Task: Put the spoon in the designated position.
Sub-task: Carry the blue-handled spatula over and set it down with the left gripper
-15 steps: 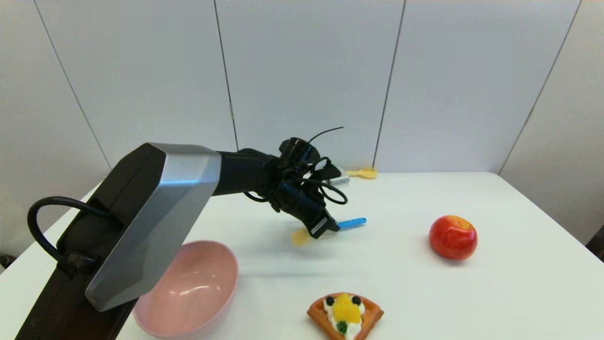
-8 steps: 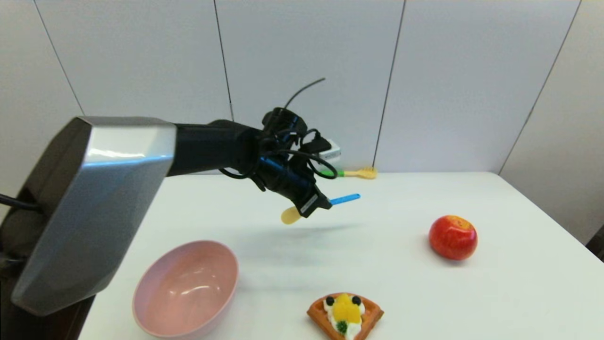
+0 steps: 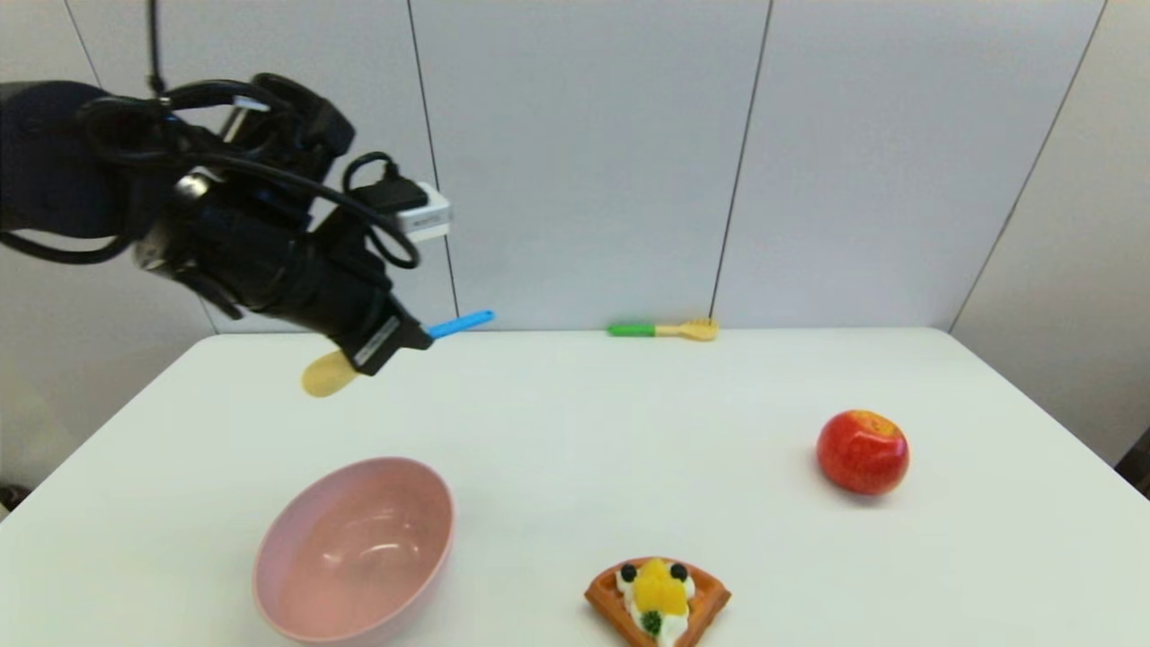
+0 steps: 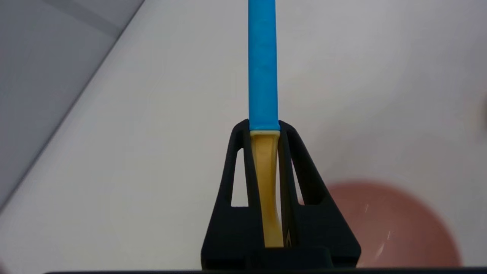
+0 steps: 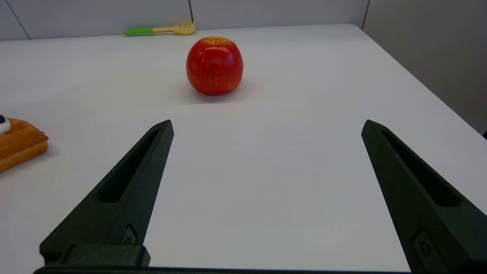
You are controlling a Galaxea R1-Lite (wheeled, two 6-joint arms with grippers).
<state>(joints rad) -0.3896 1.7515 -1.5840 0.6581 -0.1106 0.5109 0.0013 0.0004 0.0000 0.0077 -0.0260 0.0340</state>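
Head view, near to far: pink bowl (image 3: pixel 355 550) sits on the table (image 3: pixel 575 431) near the front-left edge. Left gripper (image 3: pixel 388 340) is held high above and behind it, jaws clamped on the spoon (image 3: pixel 395 350) at its neck. Long axis is seen crosswise to the jaws, yellow bowl to the left, blue handle to the right. Spoon is airborne, well off the tabletop. Right gripper (image 5: pixel 266 129) is out of this view, well back from the apple (image 5: pixel 214 65), jaws wide, nothing held.
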